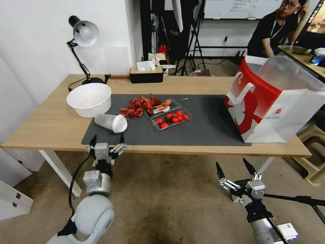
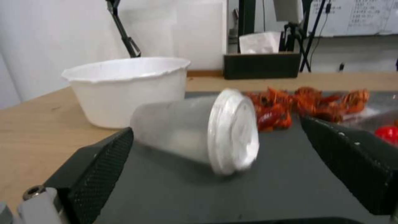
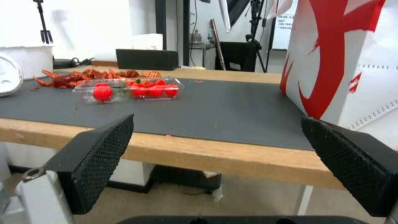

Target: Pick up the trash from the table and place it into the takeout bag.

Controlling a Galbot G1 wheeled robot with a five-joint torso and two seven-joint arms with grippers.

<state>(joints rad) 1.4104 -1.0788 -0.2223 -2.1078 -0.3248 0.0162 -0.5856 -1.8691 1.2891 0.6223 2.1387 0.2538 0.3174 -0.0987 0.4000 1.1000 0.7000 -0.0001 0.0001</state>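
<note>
Just beyond my left gripper (image 1: pixel 107 139), whose jaws stand wide apart at the table (image 1: pixel 44 125) edge, a frosted lidded cup (image 1: pixel 111 122) lies on its side on the dark grey mat (image 1: pixel 206 122). Its long axis runs crosswise to the jaws, white lid toward my right. It looks like thin, smooth plastic, probably light and prone to roll. My right gripper (image 1: pixel 236 166) is held in front of the table edge, jaws also spread, well apart from the cup and nearer the red and white paper takeout bag (image 1: pixel 271 101).
</note>
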